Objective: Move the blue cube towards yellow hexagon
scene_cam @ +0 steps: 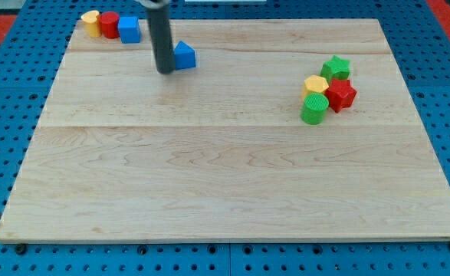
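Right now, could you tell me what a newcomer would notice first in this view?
First, my dark rod coming down from the view's top, my tip just left of a blue block. Next, a tight cluster at the view's right: green star, yellow hexagon, red star, green cylinder. At top left sit a yellow block, red block and blue cube in a row.

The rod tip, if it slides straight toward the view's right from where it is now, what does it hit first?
My tip would likely meet the blue triangular block first; it sits just right of the rod, seemingly touching, though depth is unclear.
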Robot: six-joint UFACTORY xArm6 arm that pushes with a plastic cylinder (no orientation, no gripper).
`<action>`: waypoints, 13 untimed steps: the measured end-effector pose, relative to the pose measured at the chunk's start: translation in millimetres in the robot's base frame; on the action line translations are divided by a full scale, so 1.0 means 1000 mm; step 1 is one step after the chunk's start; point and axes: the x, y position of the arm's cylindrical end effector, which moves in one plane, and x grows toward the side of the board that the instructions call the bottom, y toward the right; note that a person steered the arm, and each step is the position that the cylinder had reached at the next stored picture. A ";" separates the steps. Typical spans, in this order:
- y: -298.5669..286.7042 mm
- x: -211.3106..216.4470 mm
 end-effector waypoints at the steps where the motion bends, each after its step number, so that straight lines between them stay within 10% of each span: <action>1: -0.004 -0.010; 5: 0.225 0.024; 8: 0.046 -0.101; 13: -0.074 -0.027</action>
